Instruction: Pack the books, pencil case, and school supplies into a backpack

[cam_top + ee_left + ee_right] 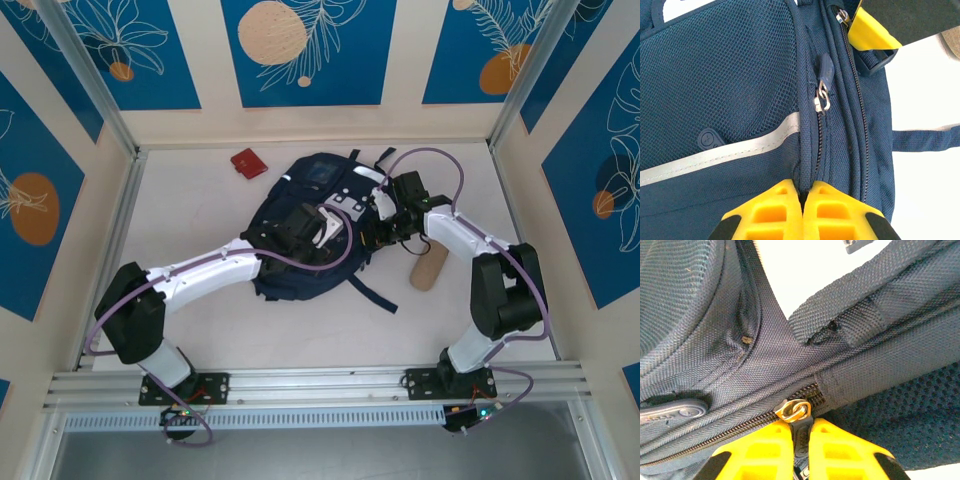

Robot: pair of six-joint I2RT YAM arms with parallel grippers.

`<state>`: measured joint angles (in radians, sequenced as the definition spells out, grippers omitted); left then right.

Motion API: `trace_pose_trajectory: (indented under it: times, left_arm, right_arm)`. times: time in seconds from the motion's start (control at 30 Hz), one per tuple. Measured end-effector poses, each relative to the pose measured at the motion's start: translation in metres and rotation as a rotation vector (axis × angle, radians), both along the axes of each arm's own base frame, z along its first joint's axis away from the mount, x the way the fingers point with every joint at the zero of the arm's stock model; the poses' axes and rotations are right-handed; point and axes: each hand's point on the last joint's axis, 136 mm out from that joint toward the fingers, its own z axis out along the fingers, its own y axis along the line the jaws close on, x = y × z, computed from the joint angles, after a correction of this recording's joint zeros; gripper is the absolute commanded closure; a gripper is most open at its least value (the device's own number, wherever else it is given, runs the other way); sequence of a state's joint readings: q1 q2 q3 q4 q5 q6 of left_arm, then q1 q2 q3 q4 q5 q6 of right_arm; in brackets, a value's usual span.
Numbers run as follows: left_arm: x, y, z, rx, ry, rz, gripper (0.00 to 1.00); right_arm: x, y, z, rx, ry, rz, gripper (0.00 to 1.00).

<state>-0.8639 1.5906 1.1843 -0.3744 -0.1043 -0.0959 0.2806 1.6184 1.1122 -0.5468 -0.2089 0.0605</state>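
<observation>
Navy backpack (310, 180) lies flat mid-table (180, 200), front pocket up, both arms reaching over it. A tan cylindrical item (428, 272) sits just beside its right edge, and a small red flat item (249, 163) lies near its far-left corner. Left gripper (804, 187): jaws closed, pinching a ridge of backpack fabric in line with the front-pocket zipper pull (823, 80), beside the white stripe (715, 157). Right gripper (801, 426): jaws closed on the dark tab of a brass-ringed zipper pull (795, 411).
</observation>
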Motion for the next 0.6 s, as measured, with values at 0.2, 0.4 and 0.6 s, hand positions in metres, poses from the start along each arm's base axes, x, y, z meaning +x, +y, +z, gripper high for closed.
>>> trace_pose_trajectory:
  times: [0.2,0.4,0.6]
  left_arm:
    - [-0.001,-0.001,0.0,-0.006,0.009,0.002,1.0]
    - [-0.003,-0.003,-0.002,-0.021,0.037,0.015,1.0]
    - [-0.014,0.004,-0.016,0.017,0.116,0.025,1.0]
  right_arm:
    - [-0.006,-0.001,0.012,-0.001,-0.049,-0.021,0.99]
    - [-0.029,0.015,0.01,0.015,-0.037,-0.018,1.0]
    - [-0.054,0.027,0.003,0.012,-0.057,-0.068,0.99]
